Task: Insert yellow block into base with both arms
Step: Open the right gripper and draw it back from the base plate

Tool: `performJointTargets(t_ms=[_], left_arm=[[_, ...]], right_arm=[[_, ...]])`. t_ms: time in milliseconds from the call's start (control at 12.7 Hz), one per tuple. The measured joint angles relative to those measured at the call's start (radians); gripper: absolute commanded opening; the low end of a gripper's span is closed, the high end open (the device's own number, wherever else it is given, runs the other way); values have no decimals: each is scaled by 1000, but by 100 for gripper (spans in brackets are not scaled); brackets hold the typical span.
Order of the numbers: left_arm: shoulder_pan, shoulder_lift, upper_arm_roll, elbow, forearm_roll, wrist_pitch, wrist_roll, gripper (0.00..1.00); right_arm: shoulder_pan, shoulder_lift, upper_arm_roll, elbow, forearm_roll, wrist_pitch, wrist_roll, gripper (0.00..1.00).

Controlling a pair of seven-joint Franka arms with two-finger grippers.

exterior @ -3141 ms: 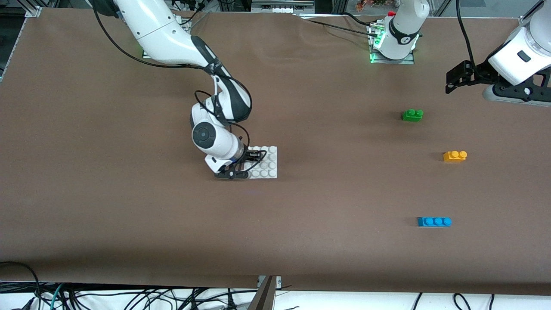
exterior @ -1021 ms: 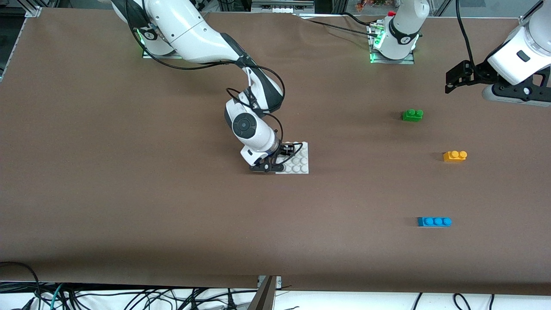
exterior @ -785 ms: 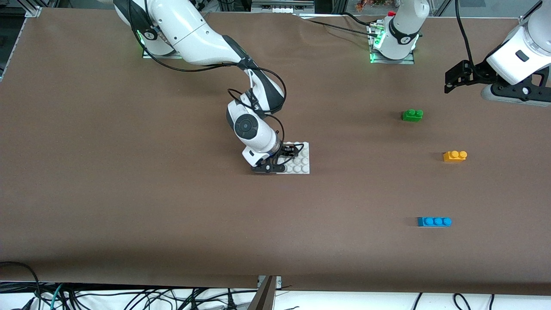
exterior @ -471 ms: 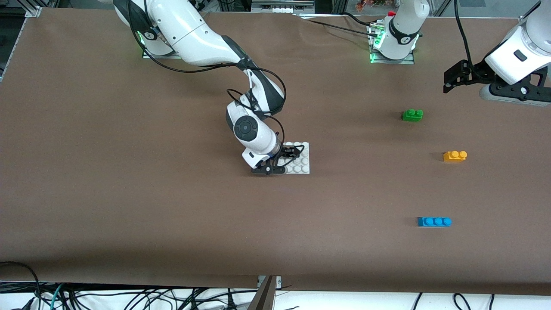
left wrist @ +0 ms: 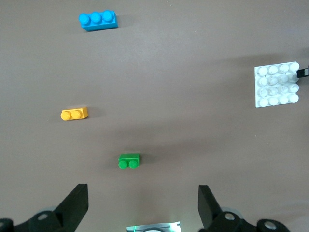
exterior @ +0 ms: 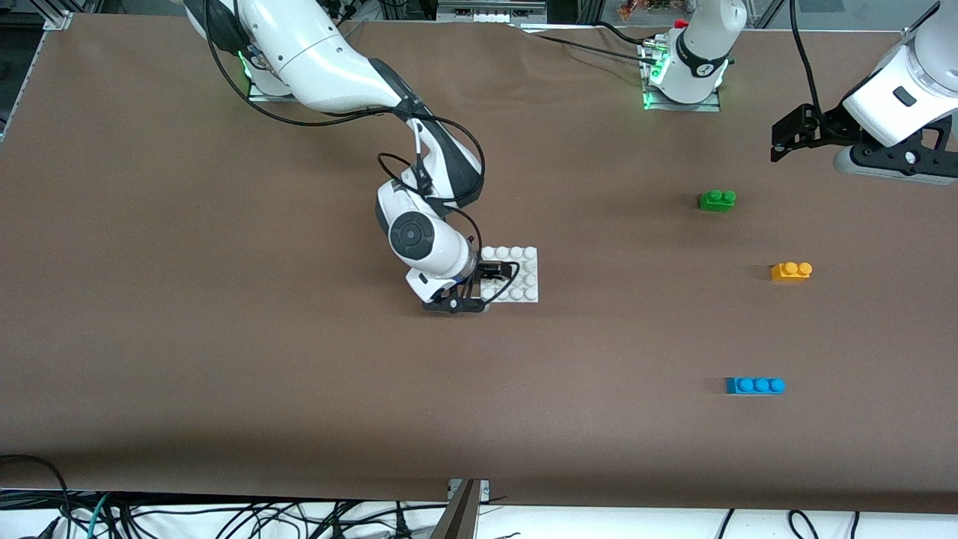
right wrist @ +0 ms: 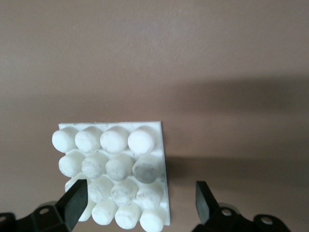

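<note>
The yellow block (exterior: pixel 791 271) lies on the table toward the left arm's end, between a green brick and a blue brick; it also shows in the left wrist view (left wrist: pixel 74 114). The white base (exterior: pixel 518 274) lies flat mid-table and shows in the right wrist view (right wrist: pixel 112 170) and in the left wrist view (left wrist: pixel 276 85). My right gripper (exterior: pixel 468 296) is open low at the base's edge toward the right arm's end; in its wrist view (right wrist: pixel 140 204) one finger (right wrist: pixel 73 200) is over the plate's edge studs and the other stands off the plate. My left gripper (exterior: pixel 887 168) waits open, high above the table (left wrist: pixel 141 208).
A green two-stud brick (exterior: pixel 717 200) lies farther from the front camera than the yellow block, and a blue three-stud brick (exterior: pixel 755 385) lies nearer. Both show in the left wrist view, green (left wrist: pixel 129 161) and blue (left wrist: pixel 98 20). The left arm's base (exterior: pixel 682 82) stands at the table's top edge.
The right arm slid the base toward the left arm's end, then drew back a little toward its own end while the base stayed. The left arm barely shifted.
</note>
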Motion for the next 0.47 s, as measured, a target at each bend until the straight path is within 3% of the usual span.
performJointTargets(t_ms=[471], left_arm=[[0, 0, -1, 0, 0, 0, 0, 100]], right_arm=[[-29, -75, -86, -2, -8, -167, -41, 100]])
